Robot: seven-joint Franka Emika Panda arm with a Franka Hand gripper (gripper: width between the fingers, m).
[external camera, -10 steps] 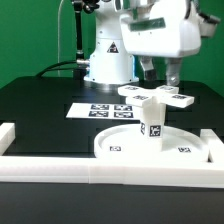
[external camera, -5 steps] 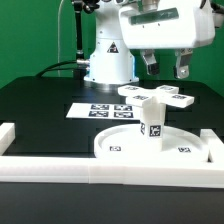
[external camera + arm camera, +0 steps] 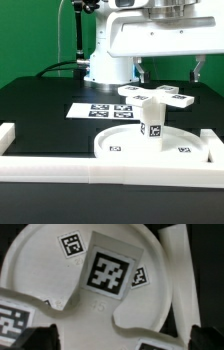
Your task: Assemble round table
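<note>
A black table (image 3: 40, 115) fills the scene, with a green backdrop behind it. Nearest the camera in the exterior view, a white border rail (image 3: 100, 168) runs across the front, with short side pieces rising at each end. Just behind that rail lies the large flat rimmed disc (image 3: 118, 148), white, with small black-and-white square tags on its face. The short cylindrical post (image 3: 153, 122) stands upright on the middle of the disc, carrying a tag on its side. On top of the post rests the flat lobed cross-shaped piece (image 3: 157, 96), roughly level, its lobes reaching out over the disc, each marked with a tag. The wrist view looks down on that cross-shaped piece (image 3: 105, 272) from close by, the disc (image 3: 30, 255) showing pale underneath it. Beyond the disc, toward the exterior view's left, the marker board (image 3: 92, 110) lies flat on the table. Above and slightly behind the post hangs the hand (image 3: 168, 72), released, its two dark fingers (image 3: 140, 72) spread wide apart and clear of the cross-shaped piece, grasping nothing. Farthest back stands the white base of the arm (image 3: 105, 62).
</note>
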